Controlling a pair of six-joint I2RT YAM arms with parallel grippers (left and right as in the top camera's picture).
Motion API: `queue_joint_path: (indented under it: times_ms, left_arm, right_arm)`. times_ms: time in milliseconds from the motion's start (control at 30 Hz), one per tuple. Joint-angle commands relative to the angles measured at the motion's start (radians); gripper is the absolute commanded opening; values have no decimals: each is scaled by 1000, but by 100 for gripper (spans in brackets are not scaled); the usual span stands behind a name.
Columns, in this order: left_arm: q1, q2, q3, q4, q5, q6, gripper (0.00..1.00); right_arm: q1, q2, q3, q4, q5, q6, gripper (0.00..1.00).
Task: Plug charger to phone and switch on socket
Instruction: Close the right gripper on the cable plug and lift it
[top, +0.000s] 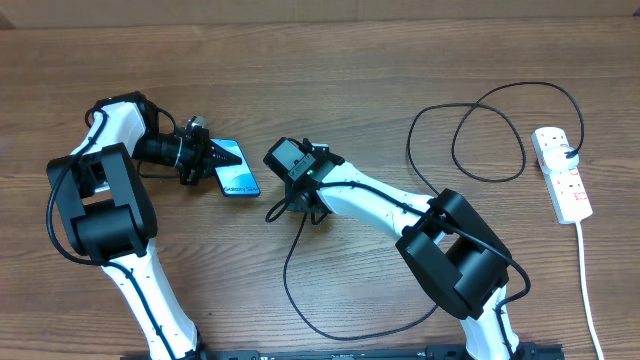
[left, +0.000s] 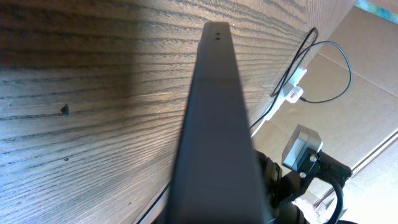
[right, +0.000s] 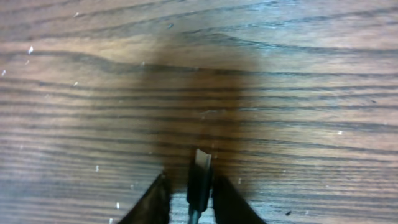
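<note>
The phone (top: 240, 181), with a blue screen, lies left of centre. My left gripper (top: 208, 157) is shut on its far-left end. In the left wrist view the phone (left: 214, 124) runs away from the camera as a dark edge and hides the fingers. My right gripper (top: 283, 160) is just right of the phone, closing on the charger's small black plug (right: 200, 171), which sticks out between the fingers (right: 189, 186) just above the wood. The charger's black cable (top: 285, 270) loops across the table. The white socket (top: 562, 172) with red switches lies at the far right.
The cable makes large loops near the socket (left: 293, 87) and a long bend along the front of the table. The socket's white lead (top: 588, 290) runs toward the front right edge. The right arm's wrist camera (left: 301, 146) shows close beside the phone.
</note>
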Motion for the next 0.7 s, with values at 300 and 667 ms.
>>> queue_joint_path:
  times_ms: [300, 667]
  left_arm:
    - [-6, -15, 17, -6, 23, 23, 4]
    - [-6, -15, 17, 5, 24, 24, 4]
  right_arm:
    - [-10, 30, -16, -18, -92, -9, 4]
    - [-66, 27, -16, -25, -270, -140, 24]
